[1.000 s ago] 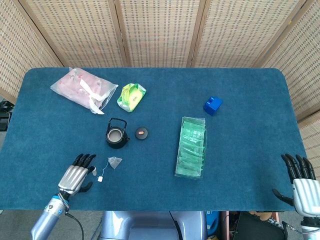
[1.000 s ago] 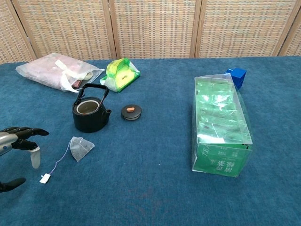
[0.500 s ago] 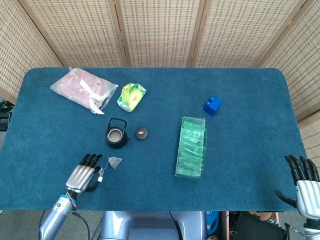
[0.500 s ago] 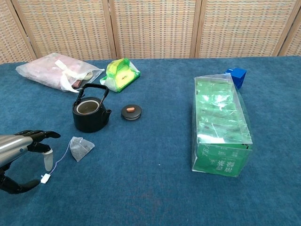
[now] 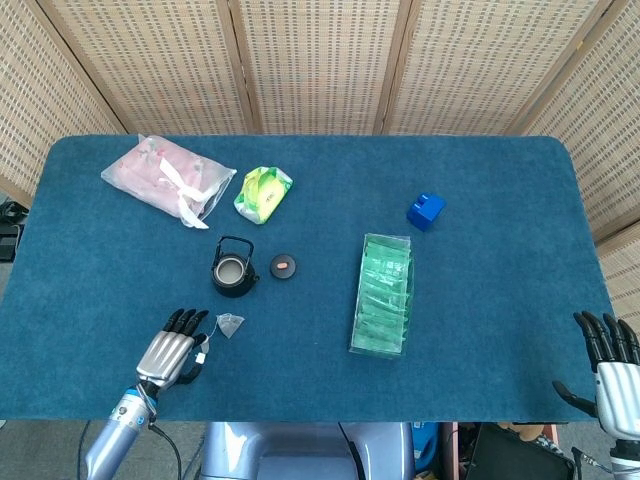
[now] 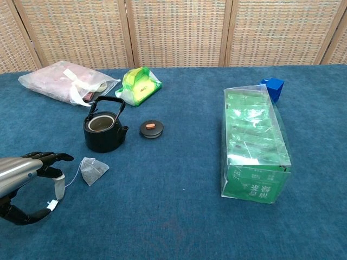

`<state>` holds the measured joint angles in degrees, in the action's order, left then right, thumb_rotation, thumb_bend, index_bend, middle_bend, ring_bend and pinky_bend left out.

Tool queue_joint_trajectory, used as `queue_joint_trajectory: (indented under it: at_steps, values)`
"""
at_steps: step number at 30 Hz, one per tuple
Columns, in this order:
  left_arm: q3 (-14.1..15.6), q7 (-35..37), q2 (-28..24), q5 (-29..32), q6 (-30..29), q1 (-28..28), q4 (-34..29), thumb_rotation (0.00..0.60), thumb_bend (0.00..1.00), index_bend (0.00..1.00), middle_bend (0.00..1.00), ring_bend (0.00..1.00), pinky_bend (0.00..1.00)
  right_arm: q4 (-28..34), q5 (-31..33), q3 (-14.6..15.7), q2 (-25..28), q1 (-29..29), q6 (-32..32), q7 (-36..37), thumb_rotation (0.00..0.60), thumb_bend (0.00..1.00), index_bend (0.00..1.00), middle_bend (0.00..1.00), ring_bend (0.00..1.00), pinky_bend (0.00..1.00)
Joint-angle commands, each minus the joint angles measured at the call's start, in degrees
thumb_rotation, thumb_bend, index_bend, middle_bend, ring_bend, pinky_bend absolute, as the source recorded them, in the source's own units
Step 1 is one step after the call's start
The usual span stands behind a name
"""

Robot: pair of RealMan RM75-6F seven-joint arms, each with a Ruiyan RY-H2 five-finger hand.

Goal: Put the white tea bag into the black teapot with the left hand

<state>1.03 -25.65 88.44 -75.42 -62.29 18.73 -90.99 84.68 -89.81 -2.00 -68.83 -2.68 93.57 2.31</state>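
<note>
Reaching with my left robot hand (image 6: pixel 24 179), fingers spread around the tag (image 6: pixel 52 205), nothing gripped; a missed pinch could drag the tea bag (image 6: pixel 92 170) farther from the teapot (image 6: pixel 104 131).

left hand (image 5: pixel 172 350) fingers spread, right hand (image 5: pixel 613 372) open-fingered

The black teapot (image 6: pixel 104 132) just past the left hand (image 5: pixel 172 350) looks like matt cast metal, I think. Hand's shell is brushed silver metal, the table (image 6: pixel 179 216) is fuzzy blue cloth.
</note>
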Motion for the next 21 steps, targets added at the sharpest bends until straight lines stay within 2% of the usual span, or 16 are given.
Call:
queue_joint_trajectory:
  at_steps: [1,21]
  values:
    - [0.23,-0.27,0.03,0.13,-0.03,0.05,-0.06,0.6,0.38,0.47,0.08,0.0,0.0,-0.08,-0.04,0.01,-0.03,-0.06,0.07,0.09,0.6,0.12,0.11,0.18,0.03,0.1]
    - [0.66,-0.46,0.35,1.52,-0.52,0.45,0.55,0.6,0.38,0.47,0.08,0.0,0.0,-0.2,0.11,-0.13,-0.02,-0.3,0.05,0.24,0.6,0.12,0.11,0.18,0.03,0.1]
